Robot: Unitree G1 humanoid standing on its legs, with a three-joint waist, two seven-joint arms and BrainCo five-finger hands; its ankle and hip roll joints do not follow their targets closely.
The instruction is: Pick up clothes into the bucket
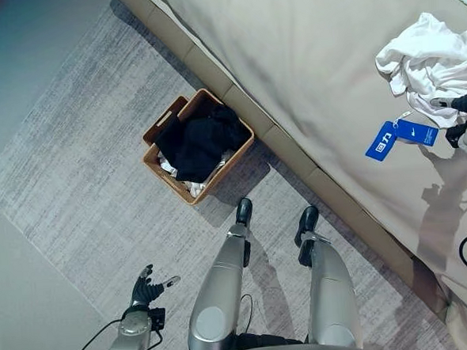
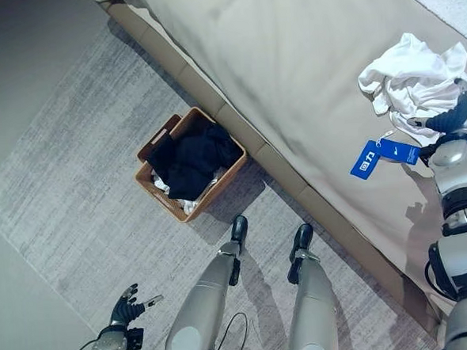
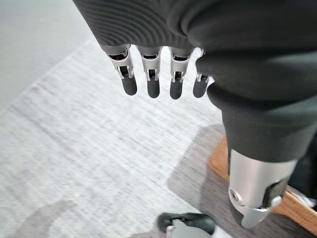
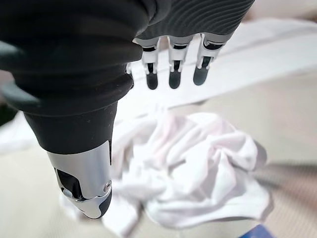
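A crumpled white garment (image 1: 431, 64) (image 4: 193, 168) lies on the beige bed (image 1: 314, 67) at the right, with blue tags (image 1: 400, 137) beside it. My right hand (image 2: 452, 119) hovers at the garment's near edge, its fingers (image 4: 173, 74) straight and holding nothing. A brown basket (image 1: 155, 157) stands on the rug by the bed's side, with dark clothes (image 1: 201, 141) and some white cloth in it. My left hand (image 1: 148, 289) hangs low over the rug at the lower left, fingers (image 3: 151, 84) straight and empty.
A grey rug (image 1: 83, 176) covers the floor between the basket and me. The bed's low padded edge (image 1: 296, 159) runs diagonally from the top left to the lower right, close behind the basket.
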